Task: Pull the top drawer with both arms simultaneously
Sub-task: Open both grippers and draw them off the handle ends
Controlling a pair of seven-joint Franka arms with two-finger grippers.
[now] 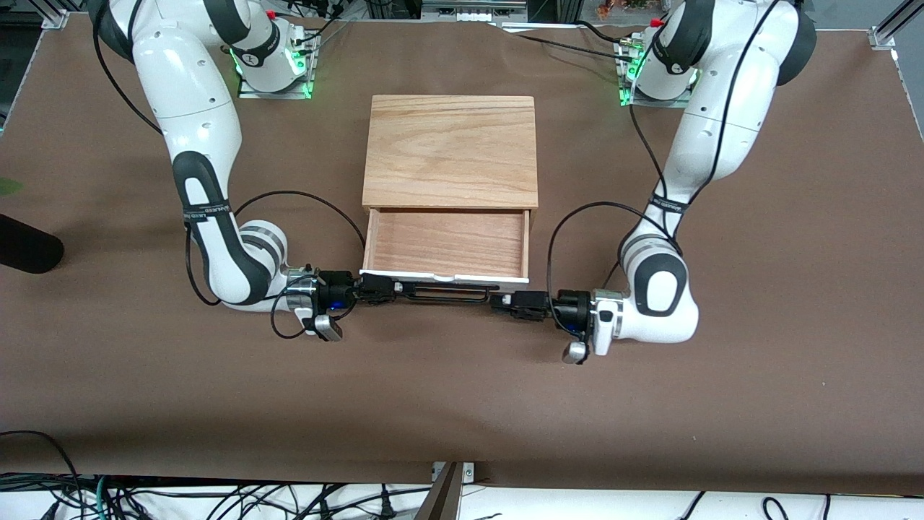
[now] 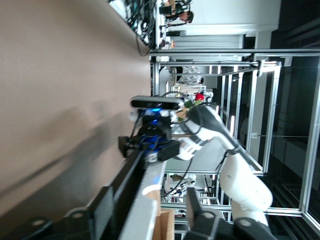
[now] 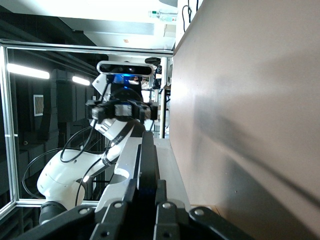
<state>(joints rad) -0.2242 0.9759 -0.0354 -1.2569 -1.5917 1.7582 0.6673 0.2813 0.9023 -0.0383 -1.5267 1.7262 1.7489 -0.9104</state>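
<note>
The top drawer (image 1: 446, 242) stands pulled out of the wooden box (image 1: 451, 152), toward the front camera, and its light-wood tray shows empty. Its white front panel (image 1: 444, 277) carries a black bar handle (image 1: 447, 294). My right gripper (image 1: 382, 289) is shut on the handle end toward the right arm; in the right wrist view the fingers (image 3: 131, 192) pinch the black bar (image 3: 147, 160). My left gripper (image 1: 502, 300) is at the other handle end, open. In the left wrist view its fingers (image 2: 102, 210) stand wide apart around the handle (image 2: 127, 182) and panel (image 2: 150, 200).
Brown table cloth (image 1: 462, 404) lies bare around the drawer. Both arm bases (image 1: 274, 72) stand farther from the front camera than the box. A dark object (image 1: 25, 245) lies at the table edge toward the right arm's end. Cables hang along the front edge.
</note>
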